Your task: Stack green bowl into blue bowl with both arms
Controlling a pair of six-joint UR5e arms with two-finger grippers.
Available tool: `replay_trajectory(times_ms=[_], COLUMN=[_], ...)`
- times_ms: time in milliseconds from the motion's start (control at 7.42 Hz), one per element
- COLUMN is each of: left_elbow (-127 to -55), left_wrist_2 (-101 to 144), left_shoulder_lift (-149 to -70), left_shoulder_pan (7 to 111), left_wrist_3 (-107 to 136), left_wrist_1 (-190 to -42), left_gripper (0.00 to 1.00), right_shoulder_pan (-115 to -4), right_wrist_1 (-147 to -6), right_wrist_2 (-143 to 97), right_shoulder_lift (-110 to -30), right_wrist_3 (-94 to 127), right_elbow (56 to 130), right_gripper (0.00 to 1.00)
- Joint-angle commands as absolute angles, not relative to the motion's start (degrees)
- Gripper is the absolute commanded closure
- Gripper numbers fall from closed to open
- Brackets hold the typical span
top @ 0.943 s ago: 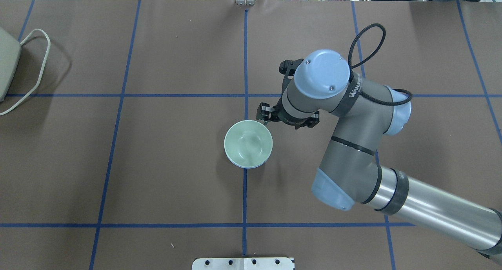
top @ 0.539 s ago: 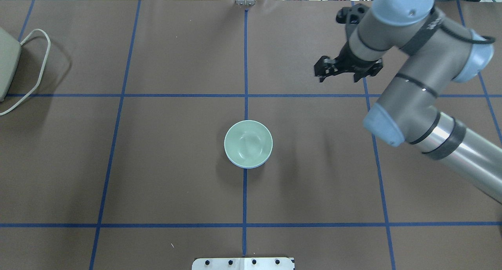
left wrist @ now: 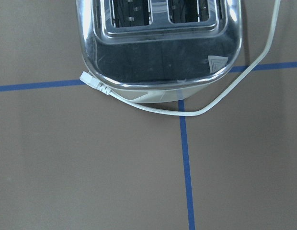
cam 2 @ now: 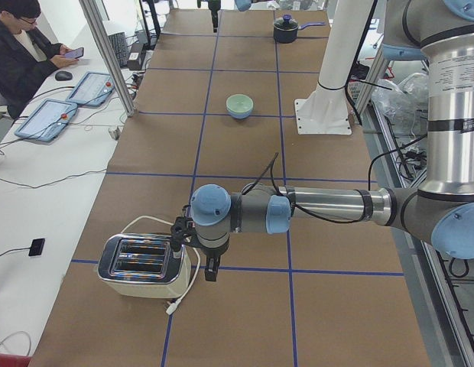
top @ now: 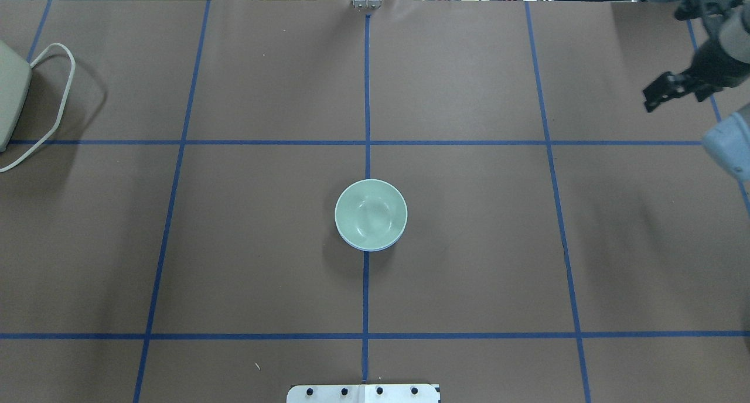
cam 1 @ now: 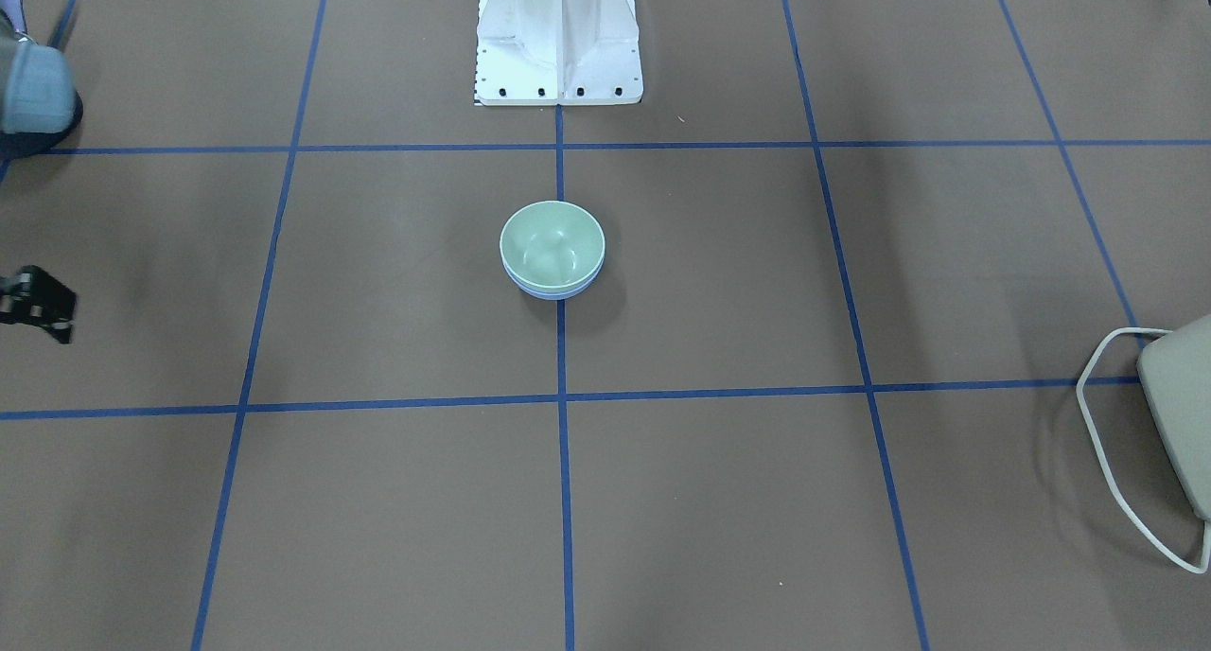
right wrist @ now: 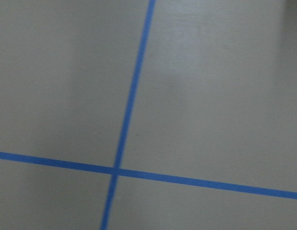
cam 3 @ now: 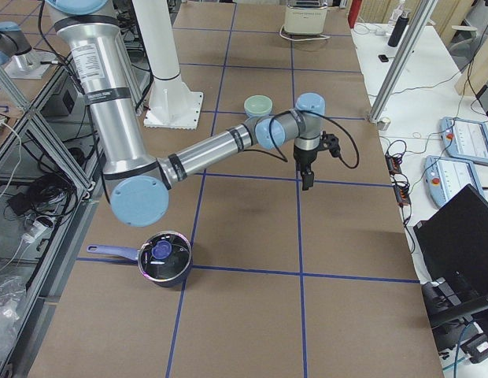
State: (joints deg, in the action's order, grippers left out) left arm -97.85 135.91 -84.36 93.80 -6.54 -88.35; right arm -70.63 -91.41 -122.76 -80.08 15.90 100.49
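The green bowl [top: 370, 214] sits nested inside the blue bowl [top: 366, 248] at the table's centre, and only the blue rim shows below it. Both also show in the front view, green bowl [cam 1: 552, 242] and blue bowl [cam 1: 554, 292]. My right gripper [top: 659, 94] hangs far to the right of the bowls near the back, empty, its jaws apart. It shows at the left edge of the front view [cam 1: 36, 301]. My left gripper [cam 2: 210, 271] hangs beside the toaster, far from the bowls. It is open.
A silver toaster [cam 2: 141, 267] with a white cord [left wrist: 153, 105] stands at the table's left end. A black pot with a lid [cam 3: 165, 258] stands at the right end. The white robot base [cam 1: 558, 45] is in front of the bowls. An operator [cam 2: 23, 46] sits beside the table.
My right arm has pulled away from beside the bowls, moving right and back to the table's far right edge. The stacked bowls have not moved.
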Motion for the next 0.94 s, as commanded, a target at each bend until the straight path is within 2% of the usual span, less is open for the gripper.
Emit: replay_trajectory(times_ms=[0, 270, 809], left_elbow=[-98.7, -98.8, -98.8], left_wrist_2=[135.9, 135.9, 135.4], left_shoulder_lift=[-83.9, -83.8, -83.9], left_shoulder_pan=[93.8, 93.8, 93.8], left_wrist_3=[-6.9, -6.9, -6.9], left_wrist_1=[-88.3, -88.4, -88.5], left_gripper=[0.02, 0.02, 0.02], right_shoulder_pan=[-83.3, -86.6, -86.5], right_wrist_1=[-91.2, -91.1, -91.1], right_wrist_2=[-123.0, -122.8, -122.8], right_shoulder_lift=[-90.8, -96.0, -96.5], right_wrist_3=[-1.8, -2.5, -1.9], right_elbow=[100.5, 100.6, 100.4], right_gripper=[0.0, 0.0, 0.0])
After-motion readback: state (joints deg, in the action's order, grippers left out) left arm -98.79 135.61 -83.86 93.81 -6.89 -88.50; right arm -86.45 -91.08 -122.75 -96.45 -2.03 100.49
